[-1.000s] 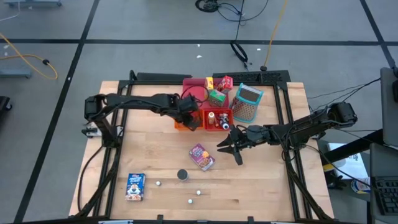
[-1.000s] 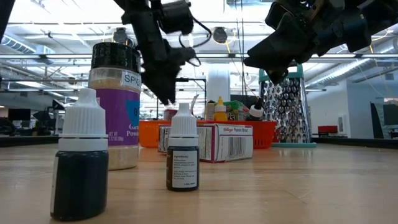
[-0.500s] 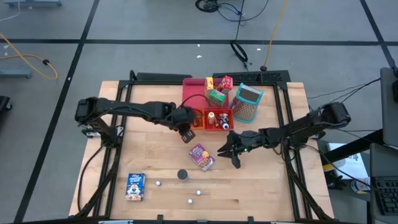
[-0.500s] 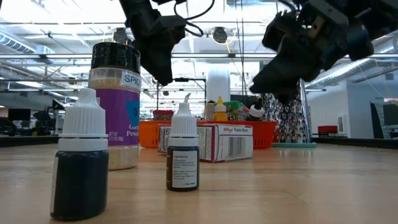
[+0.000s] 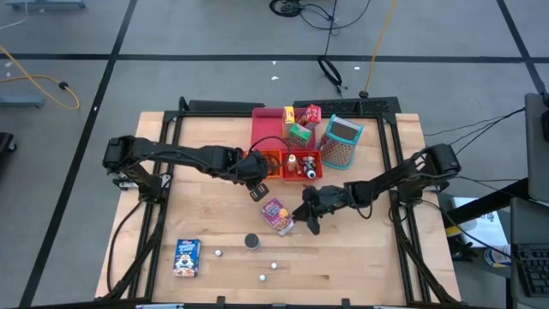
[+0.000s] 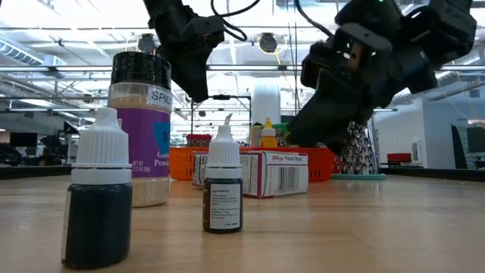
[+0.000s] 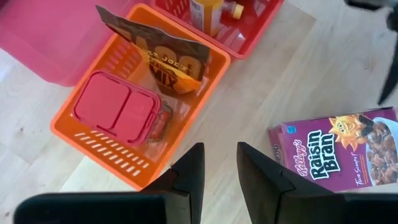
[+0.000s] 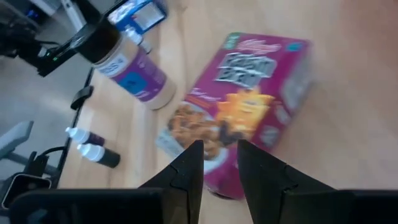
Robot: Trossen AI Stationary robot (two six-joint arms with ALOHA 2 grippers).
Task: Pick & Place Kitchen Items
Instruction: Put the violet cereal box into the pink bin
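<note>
Raisin Bran box (image 5: 278, 216) lies flat on the table (image 5: 360, 257). Right end effector (image 5: 307, 216), slightly parted and empty, hovers just beside it; left end effector (image 5: 257, 190), likewise empty, hangs near the orange bin (image 7: 81, 134).

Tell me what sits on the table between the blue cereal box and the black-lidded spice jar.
In the high view, one small dropper bottle stands between the blue cereal box and the spice jar; otherwise bare wooden table.

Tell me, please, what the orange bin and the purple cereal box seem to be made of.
Orange bin: probably moulded plastic, smooth with a slight sheen; its walls have cut slots. Purple cereal box: looks like printed cardboard, flat faces with sharp folded edges and a mildly glossy print.
</note>
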